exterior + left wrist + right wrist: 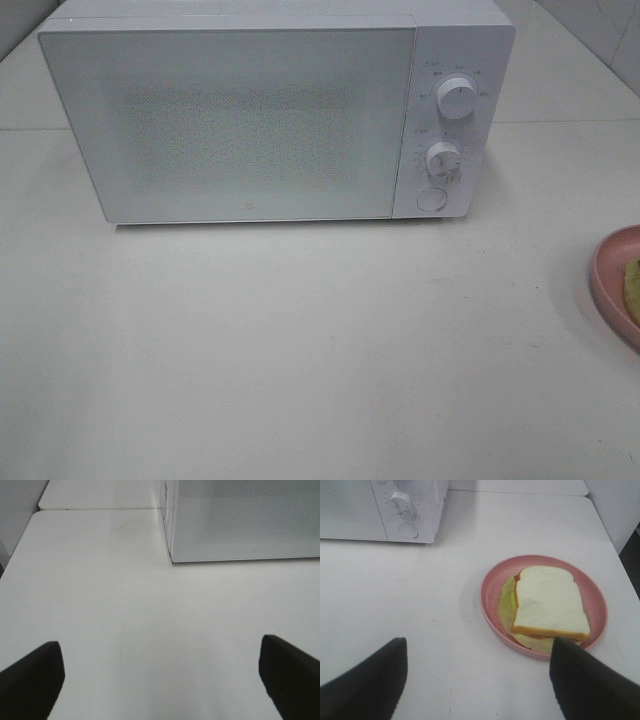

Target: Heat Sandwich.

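A white microwave [270,115] with its door shut stands at the back of the table; it also shows in the left wrist view [240,520] and the right wrist view [385,507]. The sandwich [547,602], white bread over green filling, lies on a pink plate [490,587]. In the exterior high view only the plate's edge [612,280] and a bit of green sandwich [633,280] show at the far right. My right gripper [477,680] is open, above the table short of the plate. My left gripper [160,680] is open over bare table, in front of the microwave's left corner.
The microwave has two round knobs [458,100] [442,158] and a round button [431,199] on its right panel. The white table [300,340] spreads in front of it. A second table [100,500] joins behind on the left.
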Robot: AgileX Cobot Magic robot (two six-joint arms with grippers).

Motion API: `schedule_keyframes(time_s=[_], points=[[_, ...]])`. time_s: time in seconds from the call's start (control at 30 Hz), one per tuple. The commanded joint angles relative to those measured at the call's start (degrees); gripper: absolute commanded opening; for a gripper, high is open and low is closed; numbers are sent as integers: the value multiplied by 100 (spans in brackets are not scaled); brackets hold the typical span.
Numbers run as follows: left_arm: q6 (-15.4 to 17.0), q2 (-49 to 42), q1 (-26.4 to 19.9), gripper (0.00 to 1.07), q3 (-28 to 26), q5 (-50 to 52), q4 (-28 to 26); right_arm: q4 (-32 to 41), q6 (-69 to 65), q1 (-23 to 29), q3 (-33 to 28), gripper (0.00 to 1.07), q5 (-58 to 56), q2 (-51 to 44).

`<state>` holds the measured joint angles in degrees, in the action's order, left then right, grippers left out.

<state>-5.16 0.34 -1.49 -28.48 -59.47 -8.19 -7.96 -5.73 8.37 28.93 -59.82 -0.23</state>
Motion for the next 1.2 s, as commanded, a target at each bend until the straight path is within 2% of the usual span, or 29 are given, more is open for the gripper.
schedule_keyframes(time_s=[0.03,1.2], points=[[34,-212,-6,100,17,17,-34,-23,63,-46,-6,76,23,-149],[34,-212,-6,100,17,17,-29,-23,57,-46,-6,76,23,-149]])
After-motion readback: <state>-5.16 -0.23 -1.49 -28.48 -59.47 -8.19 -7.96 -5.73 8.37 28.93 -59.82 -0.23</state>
